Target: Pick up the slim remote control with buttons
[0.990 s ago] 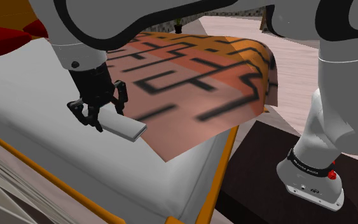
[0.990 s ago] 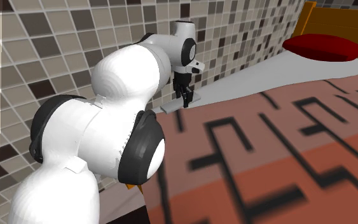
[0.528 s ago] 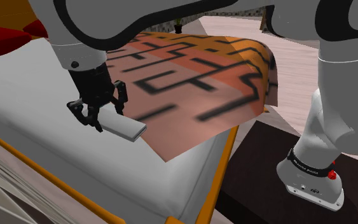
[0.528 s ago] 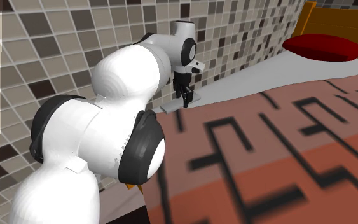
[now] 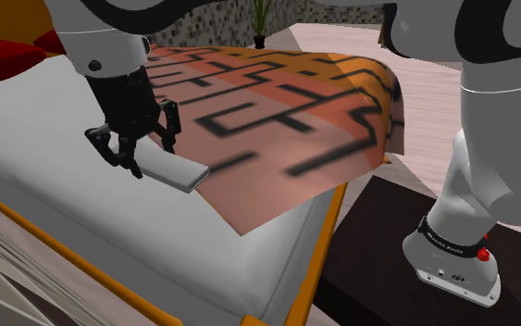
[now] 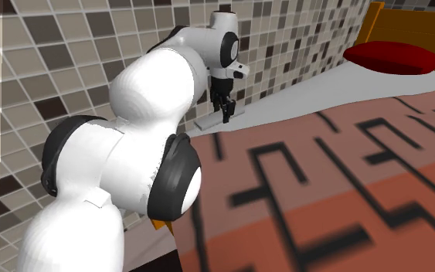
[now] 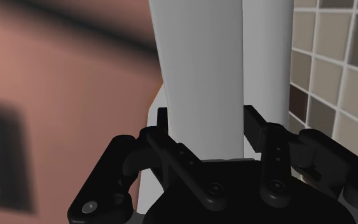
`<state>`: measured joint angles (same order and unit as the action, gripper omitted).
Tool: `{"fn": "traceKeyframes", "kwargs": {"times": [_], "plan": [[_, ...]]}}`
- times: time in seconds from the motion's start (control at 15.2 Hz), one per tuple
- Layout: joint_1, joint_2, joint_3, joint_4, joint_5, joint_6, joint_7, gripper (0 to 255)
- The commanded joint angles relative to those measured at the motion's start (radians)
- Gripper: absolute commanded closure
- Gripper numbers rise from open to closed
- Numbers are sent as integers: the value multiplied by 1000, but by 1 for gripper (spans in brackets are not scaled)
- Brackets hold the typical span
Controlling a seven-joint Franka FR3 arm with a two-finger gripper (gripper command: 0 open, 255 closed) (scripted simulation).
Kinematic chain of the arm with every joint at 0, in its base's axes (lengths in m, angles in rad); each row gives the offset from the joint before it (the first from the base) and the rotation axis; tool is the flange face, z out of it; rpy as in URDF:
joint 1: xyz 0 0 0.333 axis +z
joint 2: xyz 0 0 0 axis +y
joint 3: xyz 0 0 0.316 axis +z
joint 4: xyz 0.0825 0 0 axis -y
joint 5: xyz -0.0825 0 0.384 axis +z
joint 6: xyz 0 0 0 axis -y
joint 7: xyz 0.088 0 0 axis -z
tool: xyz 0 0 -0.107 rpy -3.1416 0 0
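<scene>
The remote (image 5: 177, 170) is drawn as a plain pale grey slab with no buttons visible. My black gripper (image 5: 146, 154) is shut on one end of it and holds it a little above the white sheet (image 5: 55, 176), beside the edge of the patterned blanket (image 5: 286, 111). In the wrist view the remote (image 7: 199, 76) runs straight out from the gripper (image 7: 204, 127), and both fingers (image 7: 163, 125) press its sides. From the second exterior view the gripper (image 6: 223, 109) hangs over the bed's far side with the remote (image 6: 209, 122) under it.
An orange-brown blanket (image 6: 331, 178) with black line pattern covers much of the bed. Red pillows (image 6: 392, 56) lie at the head end. The bed has an orange frame (image 5: 328, 241). A tiled wall (image 6: 69, 54) stands behind. My dark stand (image 5: 378, 269) is at the shoulder view's lower right.
The arm has risen and shifted a little toward the shoulder view's left, carrying the remote up off the sheet. The grip is unchanged.
</scene>
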<state>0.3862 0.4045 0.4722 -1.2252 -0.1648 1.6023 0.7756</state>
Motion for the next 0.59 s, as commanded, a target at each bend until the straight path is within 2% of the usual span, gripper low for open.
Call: {"fn": "traceKeyframes", "kwargs": {"times": [0.0,0.4,0.53], "plan": [[8,12,0,48,-5,-36,0,255],[40,56,-2,199,-24,-144,1,255],[41,57,-2,203,-25,-147,1,255]]}}
